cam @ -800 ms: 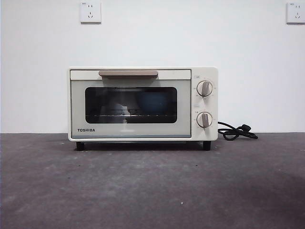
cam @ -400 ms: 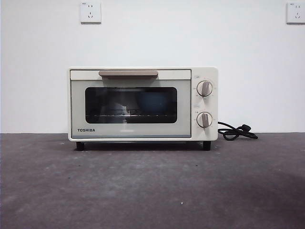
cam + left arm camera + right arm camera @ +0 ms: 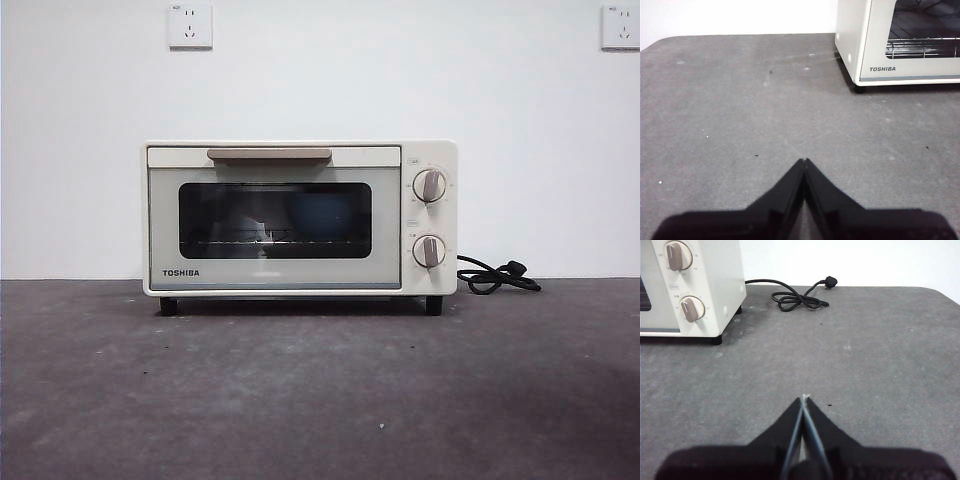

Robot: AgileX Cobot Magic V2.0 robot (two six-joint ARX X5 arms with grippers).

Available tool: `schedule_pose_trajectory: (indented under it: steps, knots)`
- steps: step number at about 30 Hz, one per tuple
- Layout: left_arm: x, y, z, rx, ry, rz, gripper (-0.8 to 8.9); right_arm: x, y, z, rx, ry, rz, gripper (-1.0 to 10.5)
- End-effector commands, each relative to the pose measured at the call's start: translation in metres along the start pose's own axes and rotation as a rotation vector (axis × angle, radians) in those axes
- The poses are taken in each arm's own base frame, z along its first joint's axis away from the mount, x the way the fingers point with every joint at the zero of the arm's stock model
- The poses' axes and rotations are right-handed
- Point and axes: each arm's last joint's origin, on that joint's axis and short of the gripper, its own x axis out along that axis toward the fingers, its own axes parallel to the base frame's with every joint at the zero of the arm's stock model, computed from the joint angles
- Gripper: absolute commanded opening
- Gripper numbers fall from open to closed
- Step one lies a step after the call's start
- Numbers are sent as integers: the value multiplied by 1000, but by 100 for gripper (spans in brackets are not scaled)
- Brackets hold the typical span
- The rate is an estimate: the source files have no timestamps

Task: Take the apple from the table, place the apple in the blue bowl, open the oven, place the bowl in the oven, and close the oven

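Observation:
The cream-white oven (image 3: 300, 218) stands at the back of the table (image 3: 320, 390) with its door closed and its beige handle (image 3: 269, 154) up top. Through the dark glass a dim shape of the blue bowl (image 3: 322, 215) shows on the rack; the apple is hidden. My left gripper (image 3: 804, 162) is shut and empty, low over the table, away from the oven's (image 3: 900, 42) left corner. My right gripper (image 3: 803, 399) is shut and empty too, back from the knob side of the oven (image 3: 690, 287). Neither arm shows in the front view.
A black cord with plug (image 3: 497, 275) lies coiled on the table right of the oven, also in the right wrist view as the cord (image 3: 797, 297). Two wall sockets (image 3: 190, 25) sit high on the white wall. Two round knobs (image 3: 429, 185) face forward.

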Motion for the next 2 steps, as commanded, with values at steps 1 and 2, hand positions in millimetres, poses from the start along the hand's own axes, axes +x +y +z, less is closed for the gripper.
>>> schedule_pose_trajectory:
  steps: [1, 2]
  knots:
    - [1, 0, -3, -11, 3, 3, -4, 1, 0, -2, 11, 3, -1, 0]
    - [1, 0, -3, -11, 3, 3, -4, 1, 0, -2, 11, 2, -1, 0]
